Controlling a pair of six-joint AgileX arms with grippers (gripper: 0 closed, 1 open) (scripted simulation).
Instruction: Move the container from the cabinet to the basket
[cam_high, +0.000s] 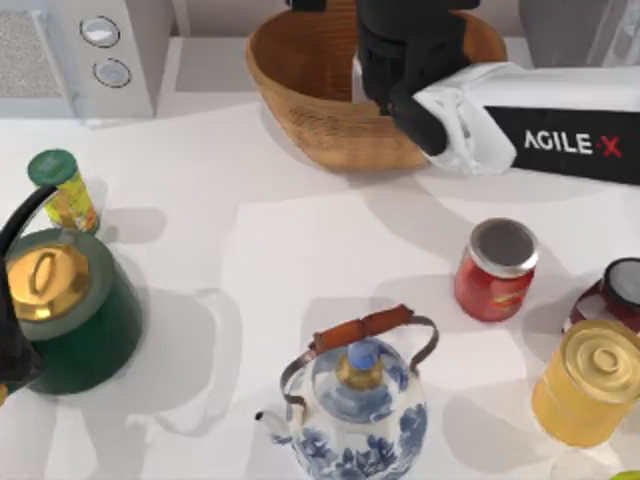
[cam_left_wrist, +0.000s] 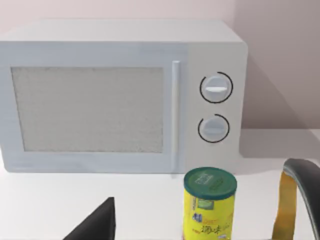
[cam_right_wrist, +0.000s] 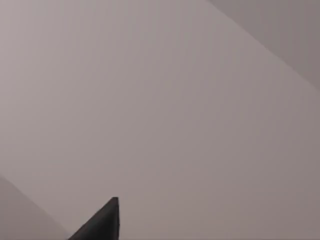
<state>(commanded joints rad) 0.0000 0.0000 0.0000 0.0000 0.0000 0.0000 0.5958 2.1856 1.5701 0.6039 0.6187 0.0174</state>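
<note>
White table (cam_high: 300, 250) is pretty crowded; grey cabinet (cam_high: 575, 25) peeks in at the far right corner, microwave (cam_high: 90, 50) sits far left; wicker basket (cam_high: 320, 110) is at the back middle, with the right arm reaching over it, its end effector (cam_high: 400, 50) hanging above the basket's inside; can't tell if it's spread or pinching anything; can't spot the container either; left end effector (cam_left_wrist: 107, 222) is parked near the green pot (cam_high: 65, 305) and a yellow can (cam_left_wrist: 209, 205).
</note>
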